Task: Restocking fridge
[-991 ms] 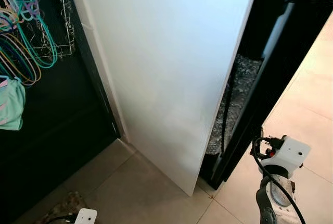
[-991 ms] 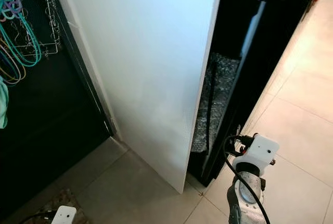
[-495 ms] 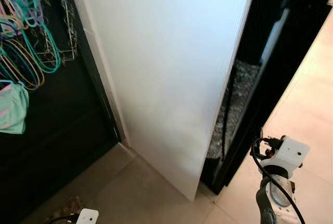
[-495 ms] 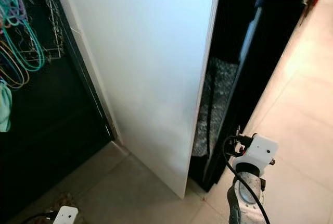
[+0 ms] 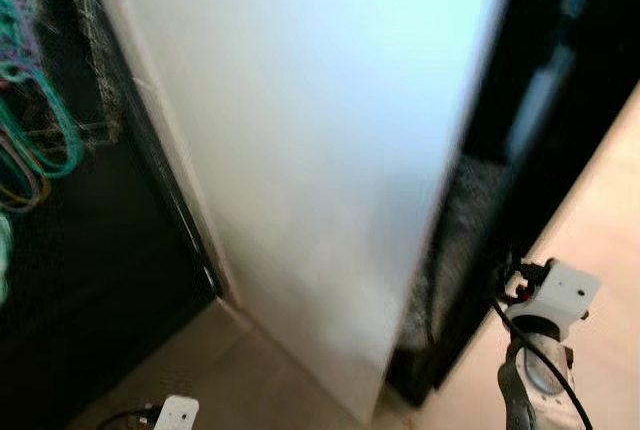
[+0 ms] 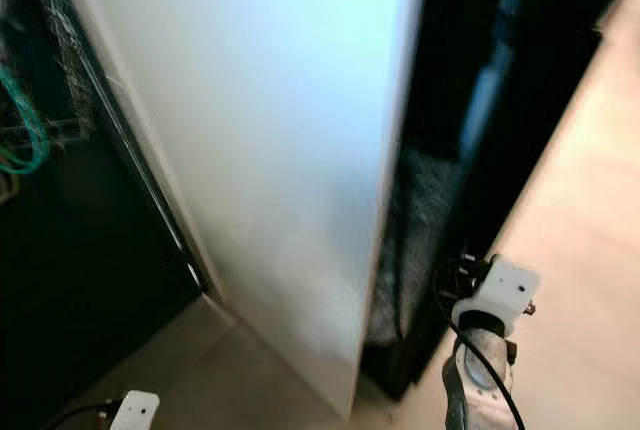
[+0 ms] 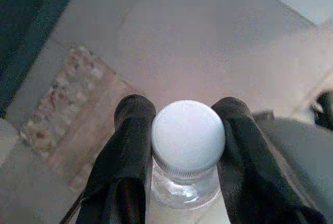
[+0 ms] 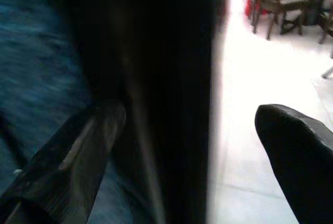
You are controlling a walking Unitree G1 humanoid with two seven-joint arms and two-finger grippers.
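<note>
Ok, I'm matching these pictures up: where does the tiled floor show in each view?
Left eye view: tiled floor along the bottom and up the right edge.
Right eye view: the same, bottom and right edge.
Left wrist view: behind the left gripper, shut on a white-capped bottle.
Right wrist view: bright strip beside a dark panel edge.
Shared landmark: the white panel in both eye views.

The floor (image 5: 250, 380) is made of pale tiles. A tall white panel (image 5: 320, 150) stands on it in the middle. A dark cabinet (image 5: 540, 150) stands on the right. A small patterned mat (image 7: 73, 109) lies near the left.
</note>
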